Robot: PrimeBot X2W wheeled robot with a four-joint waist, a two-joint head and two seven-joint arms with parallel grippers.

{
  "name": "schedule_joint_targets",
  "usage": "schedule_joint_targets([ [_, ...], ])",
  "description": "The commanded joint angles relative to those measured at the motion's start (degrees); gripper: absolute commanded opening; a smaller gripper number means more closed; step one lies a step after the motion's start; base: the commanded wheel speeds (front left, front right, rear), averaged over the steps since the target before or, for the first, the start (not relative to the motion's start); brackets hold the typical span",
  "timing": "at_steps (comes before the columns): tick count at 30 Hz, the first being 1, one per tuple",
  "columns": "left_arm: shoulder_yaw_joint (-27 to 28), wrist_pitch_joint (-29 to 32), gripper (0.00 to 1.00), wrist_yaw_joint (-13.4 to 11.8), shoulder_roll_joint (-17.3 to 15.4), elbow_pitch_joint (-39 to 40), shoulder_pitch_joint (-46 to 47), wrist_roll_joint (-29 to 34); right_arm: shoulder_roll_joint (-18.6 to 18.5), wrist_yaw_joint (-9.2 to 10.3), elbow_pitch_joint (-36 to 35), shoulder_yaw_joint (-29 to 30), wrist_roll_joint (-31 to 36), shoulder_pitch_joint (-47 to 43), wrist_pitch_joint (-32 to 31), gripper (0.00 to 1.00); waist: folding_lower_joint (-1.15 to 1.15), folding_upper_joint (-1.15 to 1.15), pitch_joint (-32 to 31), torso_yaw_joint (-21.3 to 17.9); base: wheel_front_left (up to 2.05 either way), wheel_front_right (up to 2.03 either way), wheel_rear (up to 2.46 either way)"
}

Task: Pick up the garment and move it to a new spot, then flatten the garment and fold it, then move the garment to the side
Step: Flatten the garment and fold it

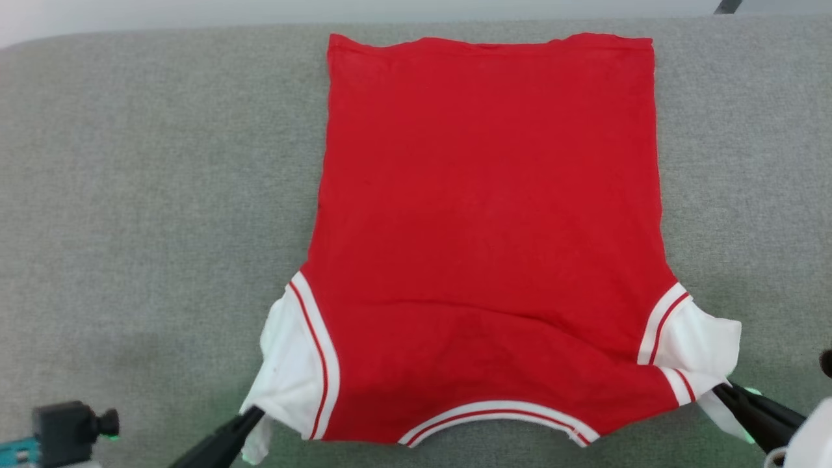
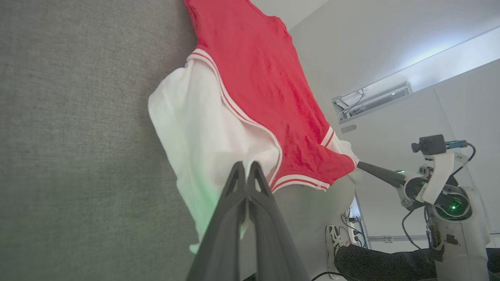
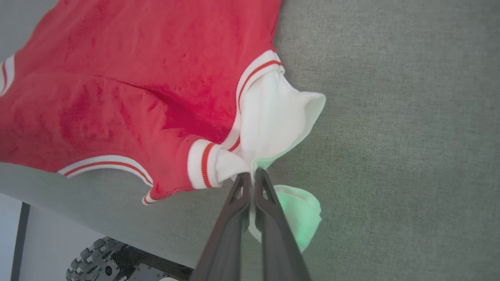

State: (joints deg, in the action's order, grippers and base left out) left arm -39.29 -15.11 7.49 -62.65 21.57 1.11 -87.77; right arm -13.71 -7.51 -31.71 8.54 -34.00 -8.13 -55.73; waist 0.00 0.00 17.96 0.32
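A robotics lab or test room, by the look of it; the work surface is a table covered in plain grey felt (image 1: pixel 130 195), with bare white walls (image 2: pixel 383 47) behind and to the right; high on the right wall runs an open cable tray (image 2: pixel 371 99) with loose wires hanging out; more cables (image 2: pixel 351 230) trail on the floor there; a small camera (image 2: pixel 429 145) sits on a white bracket on the robot's right arm, where a joint glows green; below the table's near edge shows a roller-studded wheel (image 3: pixel 88 259); a person's sneaker (image 2: pixel 332 238) and dark trouser leg (image 2: pixel 375 259) rest close by.
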Motion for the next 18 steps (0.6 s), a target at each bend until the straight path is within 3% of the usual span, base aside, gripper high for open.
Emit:
schedule_joint_targets([
  [1, -0.79, 0.60, 0.00, -0.05, 0.58, -0.88, -0.27, 0.83, -0.93, 0.04, 1.49, -0.79, 0.76, 1.37, 0.67, 0.00, 0.00, 0.00, 0.26, -0.43, 0.00, 0.00, 0.00],
  [11, -5.20, 4.90, 0.00, -0.05, 7.01, -10.39, 5.58, 2.28, -4.21, 0.04, 13.97, -8.77, 0.01, 4.80, 5.06, 0.00, 0.00, 0.00, 0.59, -0.21, 0.00, 0.00, 0.00],
  [18, -7.47, 5.76, 0.00, -0.05, 9.77, -17.12, 8.79, 3.52, -5.89, 0.04, 22.51, -13.67, 1.45, 5.88, 9.56, 0.00, 0.00, 0.00, 0.89, -0.02, 0.00, 0.00, 0.00],
])
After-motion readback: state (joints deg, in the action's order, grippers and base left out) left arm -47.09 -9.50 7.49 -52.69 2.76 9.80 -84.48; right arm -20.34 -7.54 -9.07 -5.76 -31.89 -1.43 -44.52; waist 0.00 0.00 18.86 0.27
